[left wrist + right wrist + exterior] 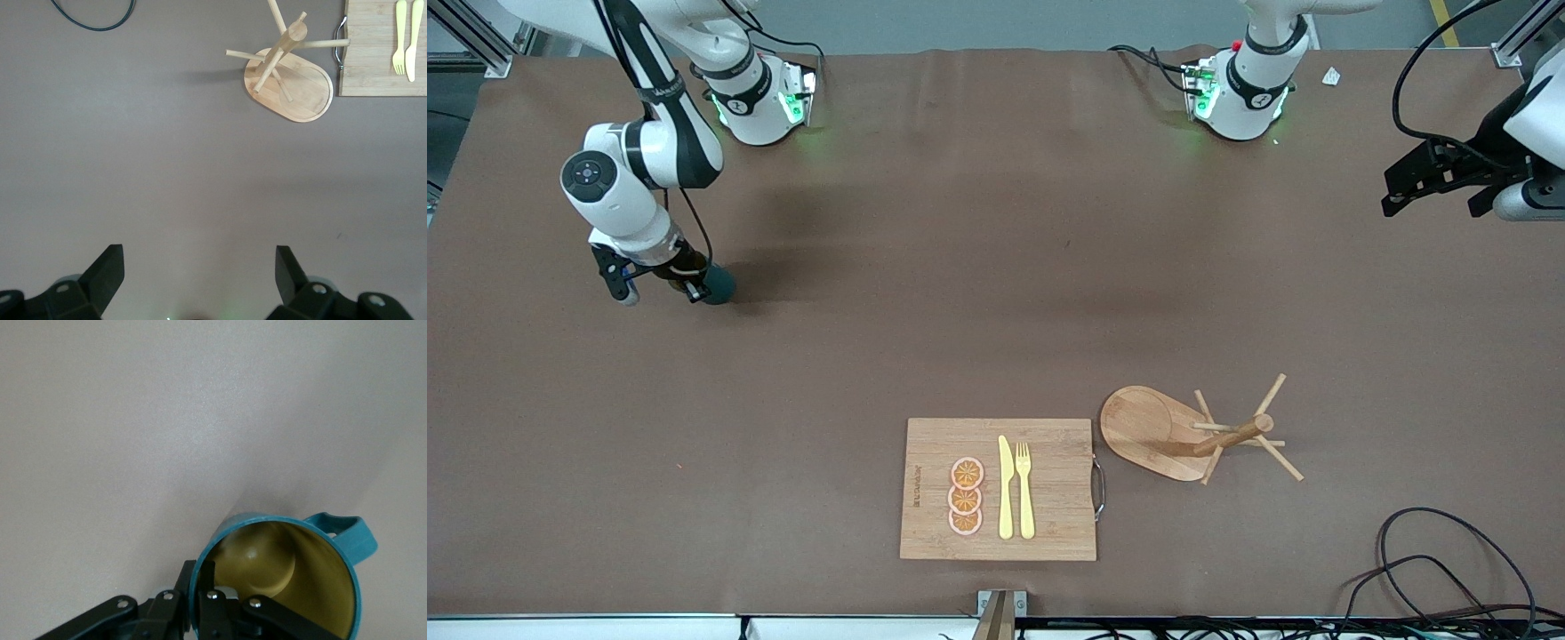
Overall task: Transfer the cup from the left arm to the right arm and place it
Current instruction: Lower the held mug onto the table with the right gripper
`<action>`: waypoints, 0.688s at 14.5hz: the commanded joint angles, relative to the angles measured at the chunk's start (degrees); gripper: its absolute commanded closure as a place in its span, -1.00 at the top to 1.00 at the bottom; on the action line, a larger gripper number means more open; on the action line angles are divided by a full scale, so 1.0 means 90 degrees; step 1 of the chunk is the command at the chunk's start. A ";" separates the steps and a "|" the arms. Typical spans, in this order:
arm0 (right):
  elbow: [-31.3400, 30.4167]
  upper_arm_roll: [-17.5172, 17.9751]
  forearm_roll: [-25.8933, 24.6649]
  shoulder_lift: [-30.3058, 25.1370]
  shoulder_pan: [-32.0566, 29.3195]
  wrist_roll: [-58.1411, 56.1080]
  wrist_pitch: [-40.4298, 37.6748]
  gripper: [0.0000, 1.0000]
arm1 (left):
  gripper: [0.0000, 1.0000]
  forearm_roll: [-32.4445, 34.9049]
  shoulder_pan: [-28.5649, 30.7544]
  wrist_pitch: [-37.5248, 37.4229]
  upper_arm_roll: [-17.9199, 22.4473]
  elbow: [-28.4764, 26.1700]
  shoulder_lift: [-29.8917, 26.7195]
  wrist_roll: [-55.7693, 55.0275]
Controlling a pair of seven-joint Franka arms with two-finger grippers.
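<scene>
Teal outside and tan-yellow within, the cup (pixel 288 577) sits in the right gripper (pixel 660 286) at the right arm's end of the worktop (pixel 996 293), low over the brown surface or perhaps touching it; the front view does not settle which. In the right wrist view the jaws pinch the rim, one finger inside the mouth and one outside the wall, with the handle (pixel 348 537) sticking out on the side away from them. By that look the handover is done and only the placing is left. What the coming move turns on, I judge, is the cup's axis: its mouth faces the wrist camera and its base points at the worktop, so a straight lowering and release should stand it upright. The left gripper (pixel 1436 178) waits over the left arm's end of the worktop, jaws wide and holding nothing
</scene>
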 commanded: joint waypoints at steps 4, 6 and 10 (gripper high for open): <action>-0.0119 0.0070 0.0103 0.0004 -0.0106 -0.0115 0.0113 0.61 | 1.00 0.0114 0.0038 0.0070 -0.0051 -0.0075 -0.0092 0.0147; -0.0226 0.0070 0.0103 -0.0132 -0.0096 -0.0115 0.0103 1.00 | 1.00 0.0114 0.0038 0.0070 -0.0051 -0.0075 -0.0102 0.0147; -0.0081 0.0138 0.0103 -0.0990 0.0020 -0.0105 -0.1338 1.00 | 1.00 0.0104 0.0038 0.0070 -0.0041 -0.0075 -0.0102 0.0157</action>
